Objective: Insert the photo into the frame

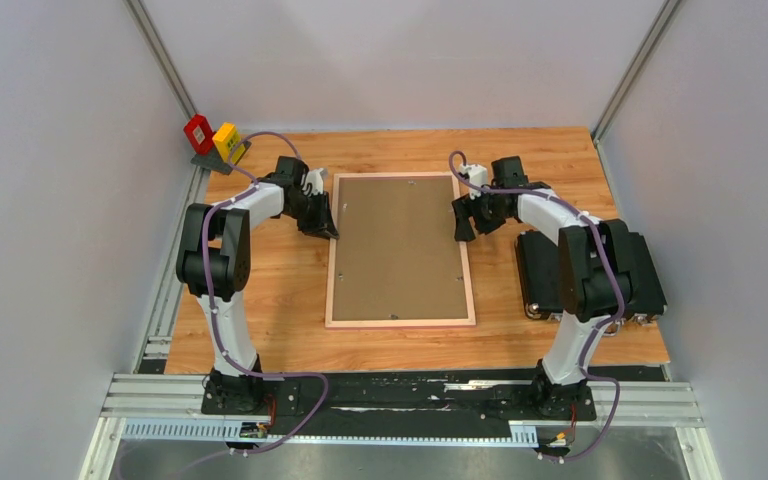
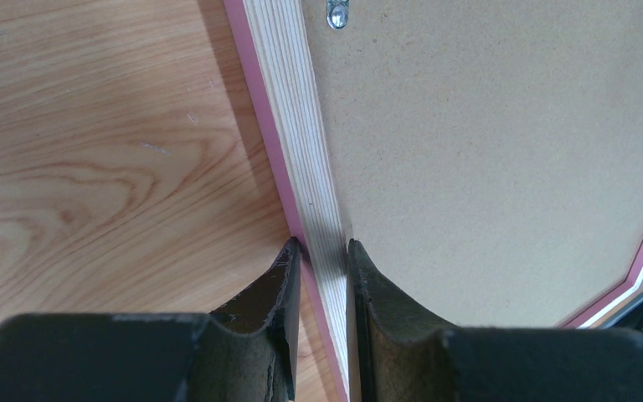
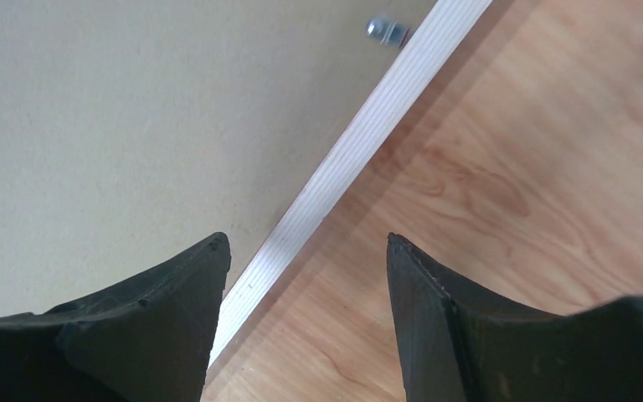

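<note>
The frame lies back-up in the middle of the table, its light wood rim around a brown backing board. The photo is hidden. My left gripper is shut on the frame's left rail near the middle. In the left wrist view the gripper pinches the wood strip, one finger on the pink outer side, the other against the board. My right gripper is open at the right rail. In its wrist view the gripper straddles the wood strip, touching nothing.
A black case lies at the right, partly behind the right arm. A red box and a yellow box stand at the far left corner. Small metal clips sit on the backing board near the rails.
</note>
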### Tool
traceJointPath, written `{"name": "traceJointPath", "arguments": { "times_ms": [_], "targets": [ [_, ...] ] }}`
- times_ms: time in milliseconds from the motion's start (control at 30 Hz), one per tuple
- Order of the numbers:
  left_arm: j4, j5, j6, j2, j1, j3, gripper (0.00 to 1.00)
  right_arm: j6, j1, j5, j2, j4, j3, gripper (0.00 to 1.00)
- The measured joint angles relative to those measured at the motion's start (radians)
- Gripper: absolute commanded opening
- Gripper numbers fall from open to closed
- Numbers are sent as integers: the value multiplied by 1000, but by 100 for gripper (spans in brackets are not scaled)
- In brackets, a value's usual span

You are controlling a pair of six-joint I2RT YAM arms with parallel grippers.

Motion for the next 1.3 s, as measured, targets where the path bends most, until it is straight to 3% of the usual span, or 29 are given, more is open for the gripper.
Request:
{"name": "traceJointPath", "arguments": {
  "times_ms": [300, 500, 867, 1000, 1300],
  "targets": [
    [0, 2, 0, 0, 0, 0, 12, 40, 0, 32, 1, 28, 43, 67],
    [2, 8, 0, 0, 2, -1, 13, 94, 0, 34, 47, 34, 75, 61],
    [23, 54, 3, 0, 10, -15, 18, 156, 0, 39, 124, 47, 91, 35],
    [29, 63, 4, 1, 12, -18, 22, 171, 7, 43, 128, 60, 91, 33],
    [28, 85, 13, 4, 15, -18, 40, 211, 17, 68, 130, 71, 91, 13]
  ]
}}
